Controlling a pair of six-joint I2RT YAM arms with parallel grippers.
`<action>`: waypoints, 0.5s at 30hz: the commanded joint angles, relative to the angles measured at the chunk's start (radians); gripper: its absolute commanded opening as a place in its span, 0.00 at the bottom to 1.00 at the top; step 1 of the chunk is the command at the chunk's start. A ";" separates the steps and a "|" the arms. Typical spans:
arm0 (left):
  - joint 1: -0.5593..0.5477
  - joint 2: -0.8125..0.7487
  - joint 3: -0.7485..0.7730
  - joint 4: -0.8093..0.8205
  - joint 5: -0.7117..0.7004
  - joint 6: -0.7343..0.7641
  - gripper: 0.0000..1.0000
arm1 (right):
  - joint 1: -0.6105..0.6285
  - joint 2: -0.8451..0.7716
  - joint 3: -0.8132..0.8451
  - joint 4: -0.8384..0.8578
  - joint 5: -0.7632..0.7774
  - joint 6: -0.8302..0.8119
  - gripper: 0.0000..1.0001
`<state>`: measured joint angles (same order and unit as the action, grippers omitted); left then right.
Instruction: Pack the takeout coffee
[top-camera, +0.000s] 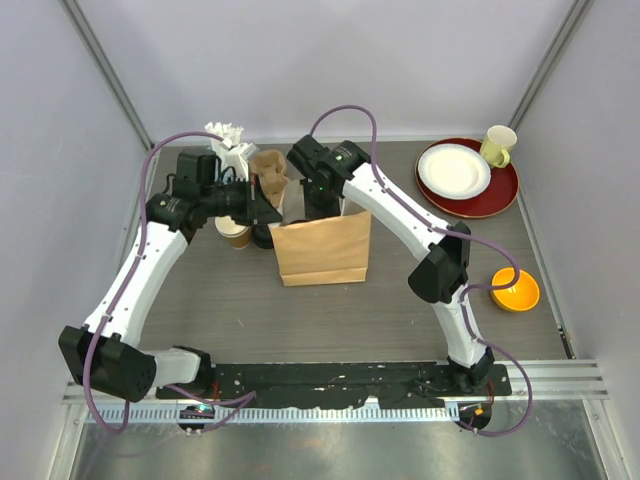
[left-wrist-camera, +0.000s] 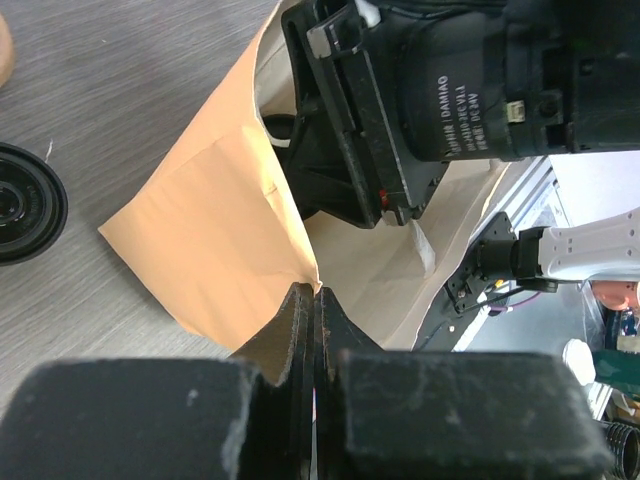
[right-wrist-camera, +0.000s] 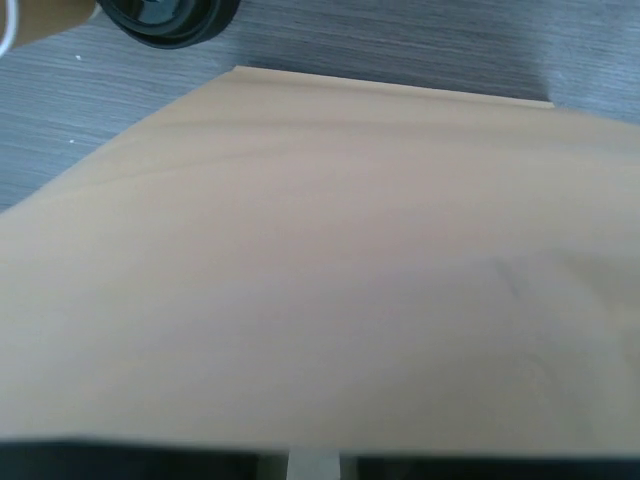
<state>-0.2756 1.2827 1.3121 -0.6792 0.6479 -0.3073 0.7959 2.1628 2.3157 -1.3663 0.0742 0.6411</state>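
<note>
The brown paper bag (top-camera: 322, 252) stands upright mid-table. My left gripper (top-camera: 272, 210) is shut on the bag's left rim (left-wrist-camera: 300, 262) and holds its mouth apart. My right gripper (top-camera: 322, 200) reaches down into the mouth from behind; its black body (left-wrist-camera: 400, 100) fills the opening and its fingertips are hidden inside. The right wrist view shows almost only the bag's wall (right-wrist-camera: 330, 260). A small kraft-paper cup (top-camera: 235, 233) stands left of the bag beside a round black lid (top-camera: 262, 238) (left-wrist-camera: 20, 200). I cannot tell if that lid sits on a cup.
Behind the left gripper stand a cup of white straws (top-camera: 230, 140) and a brown moulded-pulp cup carrier. At the back right a red tray (top-camera: 503, 190) carries a white plate (top-camera: 453, 168) and a pale-yellow mug (top-camera: 498, 145). An orange bowl (top-camera: 515, 290) sits right.
</note>
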 joint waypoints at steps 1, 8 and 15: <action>-0.005 -0.011 0.003 0.032 0.021 -0.006 0.00 | 0.002 -0.064 0.073 -0.139 -0.030 -0.011 0.27; -0.005 -0.008 0.006 0.007 0.010 0.016 0.00 | 0.003 -0.142 0.065 -0.137 -0.103 -0.009 0.45; -0.004 -0.009 0.003 -0.014 0.001 0.023 0.00 | 0.003 -0.179 0.096 -0.137 -0.146 -0.004 0.69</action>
<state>-0.2756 1.2827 1.3121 -0.6910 0.6437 -0.3016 0.7959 2.0563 2.3566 -1.3624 -0.0288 0.6376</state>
